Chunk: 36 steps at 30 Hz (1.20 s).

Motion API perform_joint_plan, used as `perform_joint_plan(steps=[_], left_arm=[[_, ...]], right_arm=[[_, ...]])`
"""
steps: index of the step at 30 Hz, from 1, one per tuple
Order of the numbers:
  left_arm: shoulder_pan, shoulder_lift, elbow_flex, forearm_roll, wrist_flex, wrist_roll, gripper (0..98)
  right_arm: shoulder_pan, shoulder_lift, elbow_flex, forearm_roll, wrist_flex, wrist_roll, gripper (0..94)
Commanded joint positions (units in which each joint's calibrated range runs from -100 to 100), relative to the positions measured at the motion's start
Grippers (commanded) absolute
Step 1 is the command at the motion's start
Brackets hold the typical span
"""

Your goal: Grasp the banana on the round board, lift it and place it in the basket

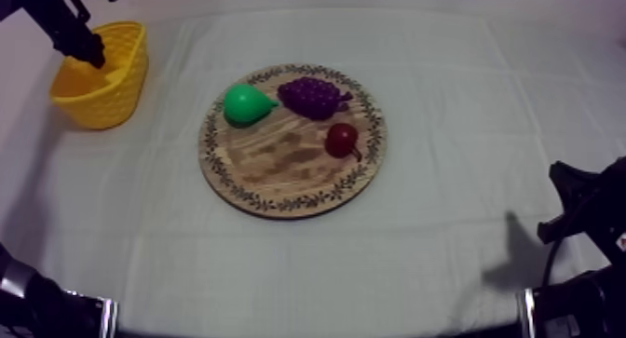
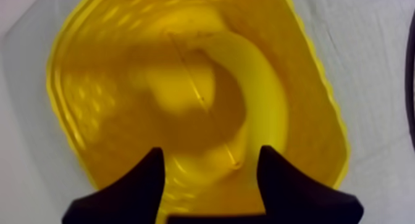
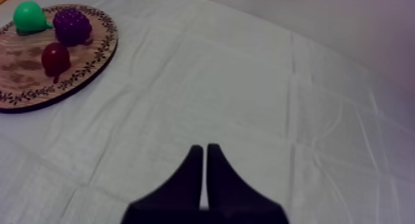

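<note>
The yellow basket [image 1: 102, 76] stands at the table's far left. My left gripper [image 1: 91, 51] hangs over its opening. In the left wrist view the banana [image 2: 256, 97] lies curved inside the basket [image 2: 105, 97], and my left gripper [image 2: 210, 171] is open above it with nothing between its fingers. The round wooden board [image 1: 292, 140] sits mid-table with a green pear [image 1: 246, 104], purple grapes [image 1: 312, 96] and a small red fruit [image 1: 342, 140] on it. My right gripper [image 3: 205, 171] is shut on nothing, low over bare cloth; the right arm [image 1: 587, 211] rests at the table's right.
In the right wrist view the board [image 3: 92, 66] with the pear [image 3: 29, 18], grapes [image 3: 72, 26] and red fruit [image 3: 55, 57] lies off beyond my shut fingers. Bare cloth [image 1: 466, 128] spreads between the board and the right arm.
</note>
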Motion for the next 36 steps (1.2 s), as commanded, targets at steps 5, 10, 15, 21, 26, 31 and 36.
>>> perform_joint_plan(steps=[5, 10, 15, 21, 26, 31, 36], left_arm=[[-0.29, -4.19, 5.68, 1.04, -5.22, 1.68, 56.4], [-0.27, -12.23, 14.93, 2.24, -14.18, 4.02, 40.1], [0.35, -24.03, 28.41, 3.65, -27.37, 6.32, 20.8], [1.22, -39.32, 45.93, 4.63, -39.88, 8.4, 9.2], [2.76, -50.84, 58.62, 4.68, -46.11, 8.99, 5.2], [3.93, -62.71, 71.62, 4.58, -51.58, 9.58, 2.4], [4.5, -74.73, 84.69, 3.64, -57.61, 10.34, 0.5]], right_arm=[[-0.02, -0.01, 0.04, 0.0, -0.03, 0.06, 0.4], [-0.02, -0.01, 0.04, 0.0, -0.03, 0.07, 0.4], [-0.02, -0.01, 0.04, 0.0, -0.03, 0.07, 0.4], [-0.02, -0.01, 0.04, 0.0, -0.03, 0.05, 0.4], [-0.02, -0.01, 0.04, 0.0, -0.03, 0.06, 0.4], [-0.02, -0.01, 0.04, 0.0, -0.03, 0.06, 0.4], [-0.02, -0.01, 0.04, 0.0, -0.03, 0.03, 0.4]])
